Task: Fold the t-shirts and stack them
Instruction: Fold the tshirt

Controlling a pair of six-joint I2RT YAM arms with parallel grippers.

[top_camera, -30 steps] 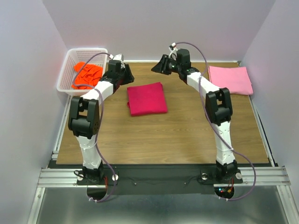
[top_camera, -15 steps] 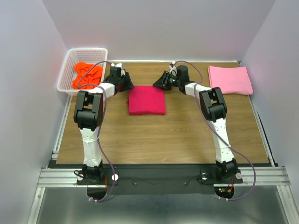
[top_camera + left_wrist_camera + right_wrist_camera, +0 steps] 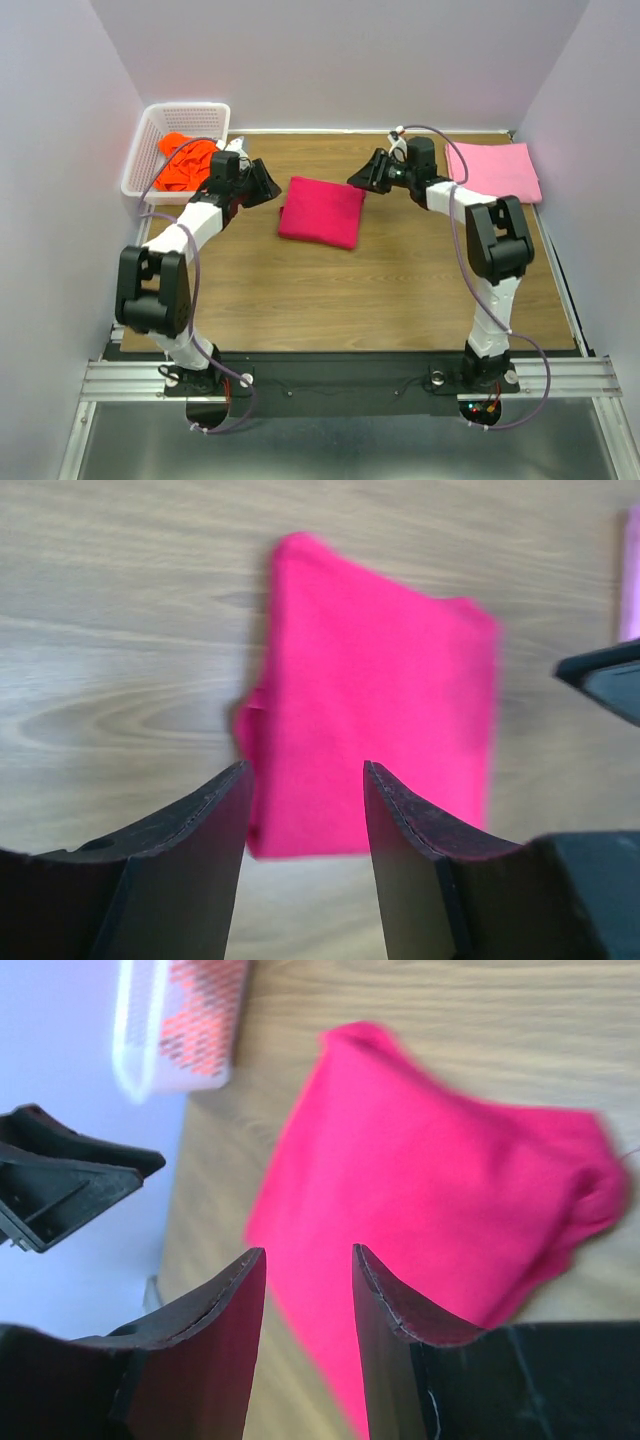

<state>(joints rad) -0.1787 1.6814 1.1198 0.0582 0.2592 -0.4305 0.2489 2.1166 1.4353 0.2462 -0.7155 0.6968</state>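
Left end effector (image 3: 266,184) sits between basket (image 3: 138,165) and red t-shirt (image 3: 322,211).

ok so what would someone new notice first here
The crimson-red t-shirt stands out: it is folded into a flat rectangle and lies skewed on the far half of the wood table. The left gripper and right gripper are open close on either side of it, holding nothing. Next come the light pink t-shirt, folded flat at the far right corner, and the bright orange t-shirt, crumpled in the white basket at the far left.
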